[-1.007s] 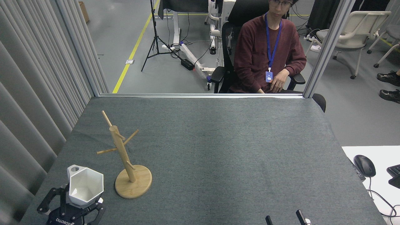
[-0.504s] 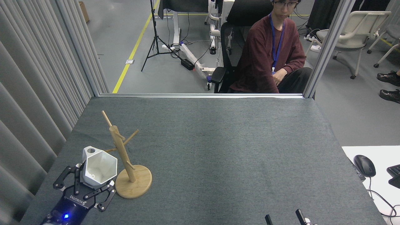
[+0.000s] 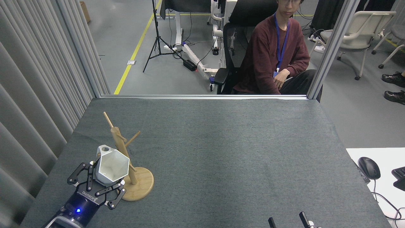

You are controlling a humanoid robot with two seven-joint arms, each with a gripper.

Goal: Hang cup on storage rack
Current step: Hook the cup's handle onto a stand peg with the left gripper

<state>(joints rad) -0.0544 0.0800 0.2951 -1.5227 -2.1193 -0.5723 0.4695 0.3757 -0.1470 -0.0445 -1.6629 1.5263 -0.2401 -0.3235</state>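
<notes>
Jaws of the left gripper (image 3: 104, 185), at the lower left of the frame, are closed around the lower body of the one white cup (image 3: 112, 167), holding it with its hexagonal mouth facing up and toward the camera. Of the right gripper (image 3: 289, 221) only two dark fingertips show at the bottom edge, right of centre, with a gap between them; whether they grip anything I cannot tell.

One grey worktop (image 3: 221, 152) fills most of the frame. One person (image 3: 275, 53) in a dark red top with a blue lanyard sits beyond its far edge, at the upper centre-right. One storage rack (image 3: 126, 158) stands at the lower left of the worktop on its round base, its post tilted in this view, with four pegs visible. The cup overlaps the post's left side, its pierced tab handle just beside the post. One black mouse (image 3: 369, 167) lies at the right edge.
</notes>
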